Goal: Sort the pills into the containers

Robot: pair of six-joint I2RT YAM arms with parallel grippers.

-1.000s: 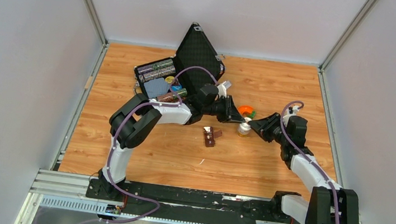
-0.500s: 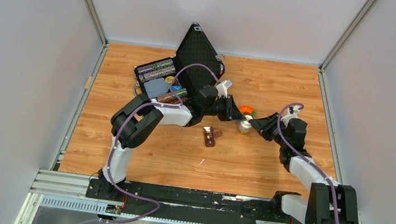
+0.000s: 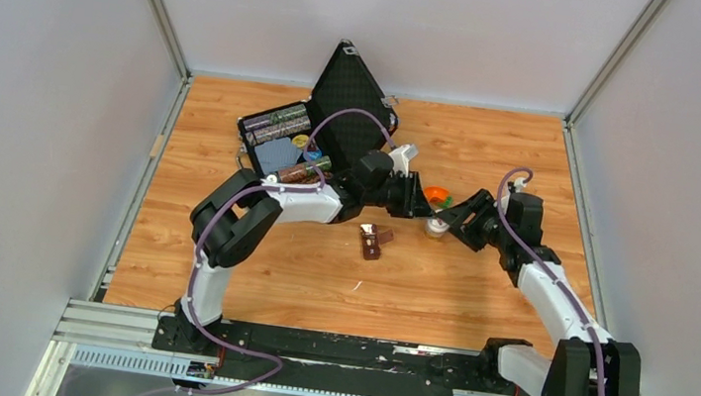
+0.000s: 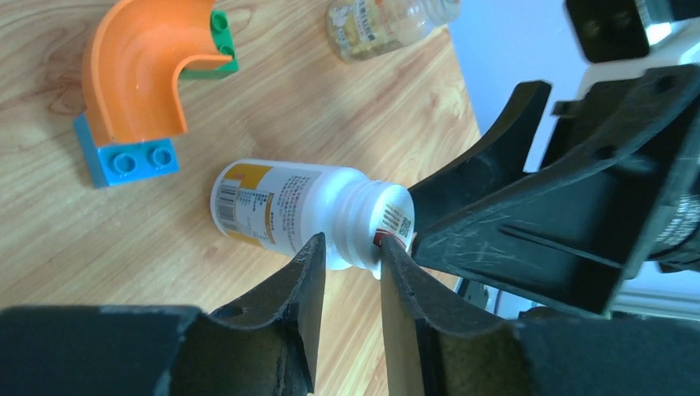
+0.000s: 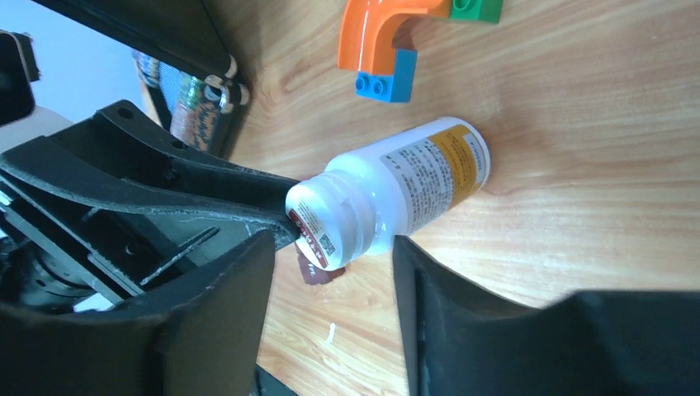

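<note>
Slightly apart, containers (image 3: 373,242), both jaws flanking bottle (image 3: 437,227)

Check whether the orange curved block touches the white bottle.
No, bare table shows between the orange curved block and the white bottle.

The top external camera sits high above and behind the arm bases, looking down and forward over the whole wooden tabletop (image 3: 250,256), from near edge to far edge. The left wrist camera looks closely past the left gripper (image 4: 352,247) and the right wrist camera past the right gripper (image 5: 332,241), and the two face each other. All three views share the yellow-labelled white plastic bottle (image 3: 437,228) and the orange curved toy brick (image 3: 435,195), right of the tabletop's middle.
</note>
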